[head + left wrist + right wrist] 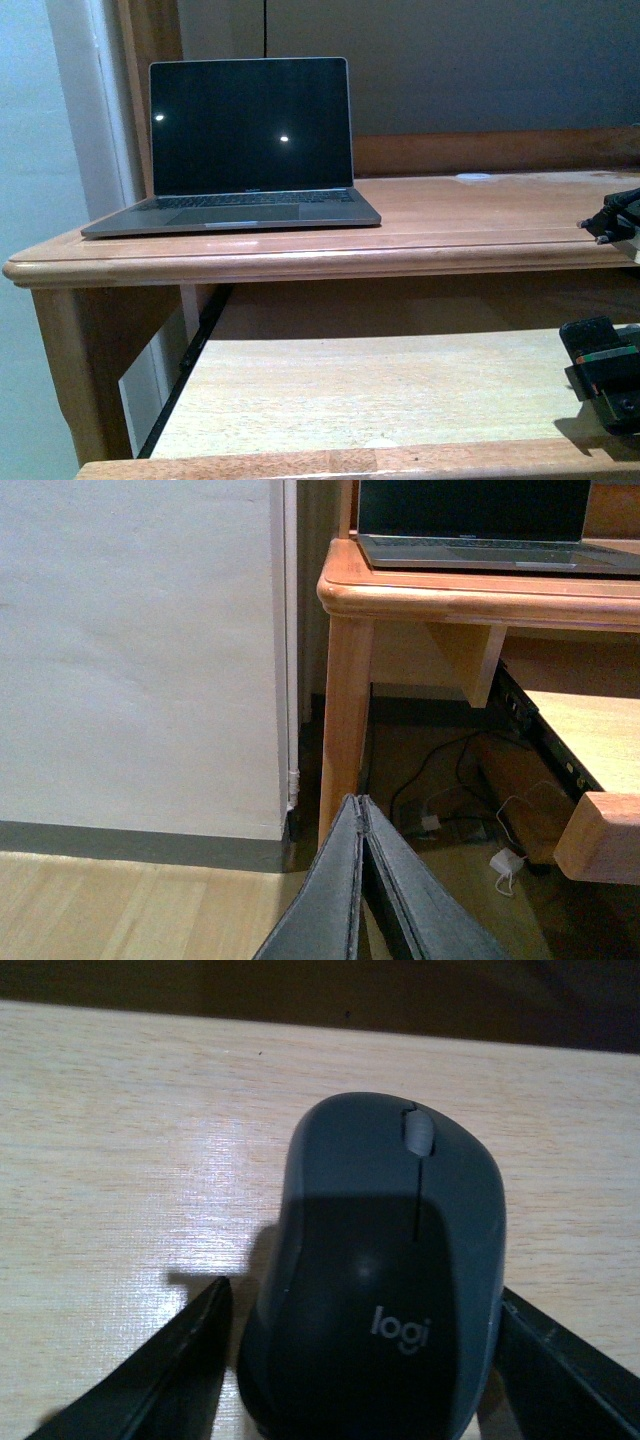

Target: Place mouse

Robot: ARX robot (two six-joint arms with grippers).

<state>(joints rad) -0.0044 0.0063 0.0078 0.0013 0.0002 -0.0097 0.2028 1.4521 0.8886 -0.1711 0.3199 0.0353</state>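
Note:
The dark grey mouse (385, 1280), with a "logi" mark and a grey wheel, lies flat on the pale wooden pull-out shelf (120, 1140). My right gripper (362, 1290) is open, with one black finger on each side of the mouse's rear and small gaps between. In the front view the right gripper (605, 385) is low over the shelf (350, 390) at the far right, and I cannot make out the mouse there. My left gripper (360, 805) is shut and empty, hanging above the floor by the desk's left leg (345, 720).
An open laptop (250, 150) with a dark screen stands on the left of the desk top (470, 225). A small white disc (473, 177) lies further back and a black part of my right arm is at the right edge. Cables and a white adapter (505, 865) lie under the desk.

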